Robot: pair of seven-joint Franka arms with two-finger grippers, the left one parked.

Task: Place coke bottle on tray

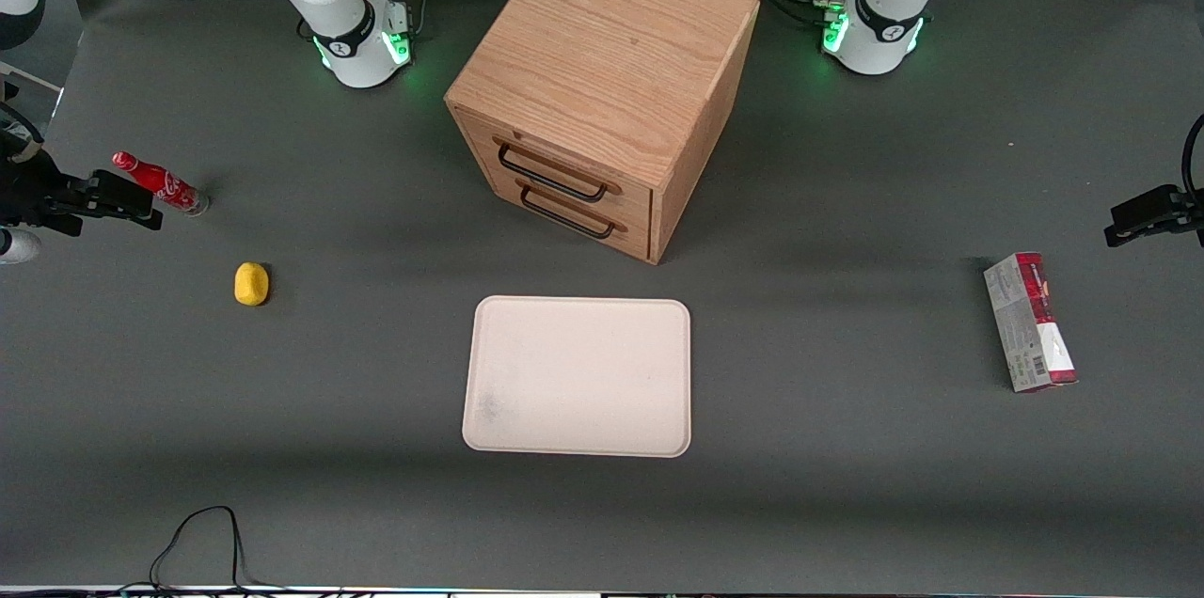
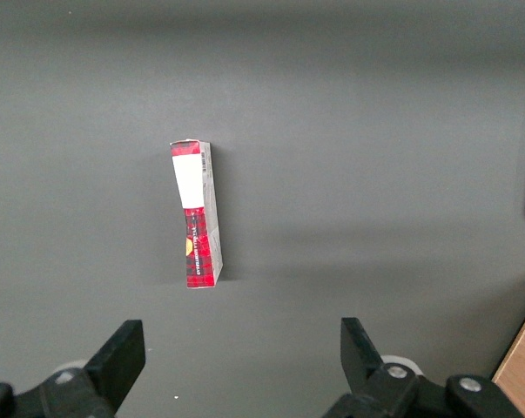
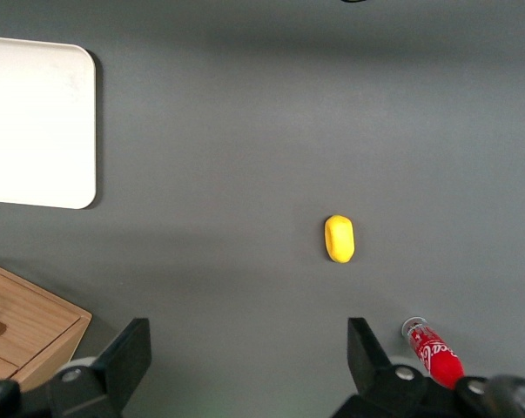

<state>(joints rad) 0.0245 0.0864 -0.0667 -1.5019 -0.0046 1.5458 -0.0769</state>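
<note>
coke bottle (image 1: 157, 183): slim, red, white script, lying on dark grey table (image 1: 847, 504) at working arm's end, farther from camera than yellow lump (image 1: 251, 284) | gripper (image 3: 245, 370): fingers apart, holding nothing, above table near bottle | one cream tray (image 1: 578, 376), one two-drawer wooden cabinet (image 1: 602, 90), one red-and-grey carton (image 1: 1029, 322)

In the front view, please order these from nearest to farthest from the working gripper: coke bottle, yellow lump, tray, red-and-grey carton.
The gripper is open above the table at the working arm's end.
1. coke bottle, lying right beside the fingers.
2. yellow lump, nearer the camera.
3. tray, mid-table.
4. red-and-grey carton, at the parked arm's end.
</note>
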